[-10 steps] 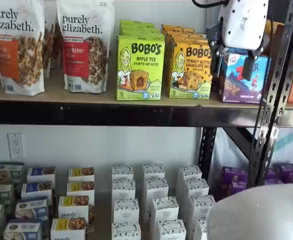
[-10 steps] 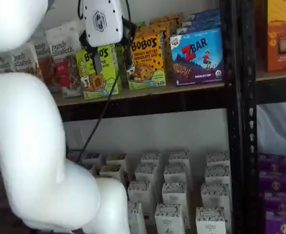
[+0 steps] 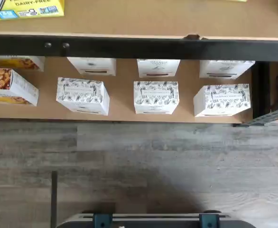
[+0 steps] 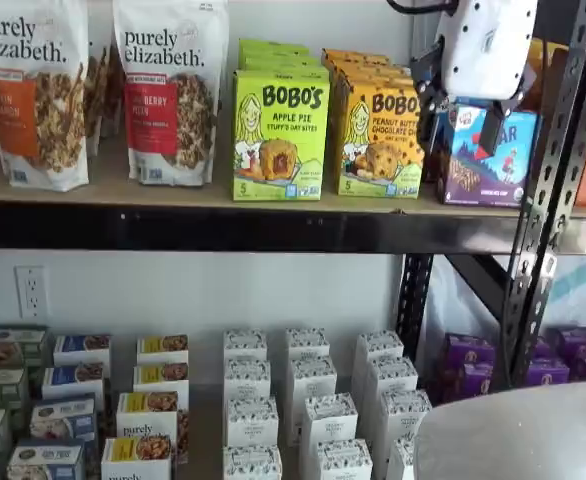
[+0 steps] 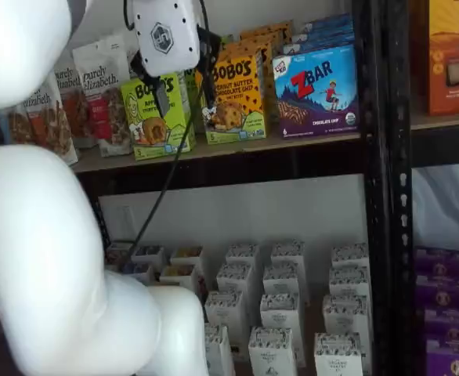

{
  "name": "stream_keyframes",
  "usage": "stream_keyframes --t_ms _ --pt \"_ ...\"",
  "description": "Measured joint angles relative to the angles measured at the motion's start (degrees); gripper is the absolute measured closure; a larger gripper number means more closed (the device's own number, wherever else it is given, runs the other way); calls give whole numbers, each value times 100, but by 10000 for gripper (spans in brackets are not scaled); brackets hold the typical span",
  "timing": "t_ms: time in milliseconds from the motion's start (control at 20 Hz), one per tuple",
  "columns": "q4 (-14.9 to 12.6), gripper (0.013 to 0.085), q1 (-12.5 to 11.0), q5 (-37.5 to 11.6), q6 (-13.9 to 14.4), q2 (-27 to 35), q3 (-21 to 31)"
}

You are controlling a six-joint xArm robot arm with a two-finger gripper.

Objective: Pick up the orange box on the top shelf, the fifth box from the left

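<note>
Hanging in the upper right of a shelf view, the gripper (image 4: 460, 112), with its white body above and two black fingers pointing down. Showing a plain gap between those fingers in both shelf views, so spread apart and gripping nothing.

Standing upright on the top shelf (image 4: 123, 187), the orange BOBO'S Peanut Butter Chocolate Chip box (image 4: 381, 140), printed face turned to the cameras and long axis running vertically. Sitting just beside the lime-green Apple Pie box (image 4: 280, 135) on one flank and near the Z Bar box (image 4: 488, 160) on the other, with more orange boxes lined up behind it.

Appearing right of the orange box in one shelf view, in front of the Z Bar box. Appearing left of the orange box (image 5: 236, 98) in the other, with the gripper (image 5: 184, 88) overlapping the Apple Pie box (image 5: 157, 117). Judging from that disagreement: probably hovering well out in front of the shelf, roughly level with the box, not touching anything.

Looking down in the wrist view past the black front rail (image 3: 139, 46) onto white patterned boxes (image 3: 156, 97) on a lower board.

Likely calling next for lining up sideways on the orange box, then rising above it and coming down, fingers straddling its narrow width.
</note>
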State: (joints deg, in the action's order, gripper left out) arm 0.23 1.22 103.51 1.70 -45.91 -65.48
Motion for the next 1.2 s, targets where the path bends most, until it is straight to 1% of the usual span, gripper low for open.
stream_keyframes --t_ms 100,200,350,450,600,700,1000,1100,1200 --pt "-6 130 -8 -59 -9 10 18" --pt "41 130 -89 -220 -72 36 27" --pt "-35 130 -116 -604 -109 120 -30" --pt "-31 130 -164 -786 -150 261 -158" --pt "61 130 -274 -1028 -244 551 -423" --pt "210 130 -401 -1197 -358 849 -707" --pt "451 130 -658 -1485 -609 1484 -1314" --pt "458 130 -685 -1605 -644 1655 -1441" --pt "482 130 -680 -1757 -649 1739 -1460"
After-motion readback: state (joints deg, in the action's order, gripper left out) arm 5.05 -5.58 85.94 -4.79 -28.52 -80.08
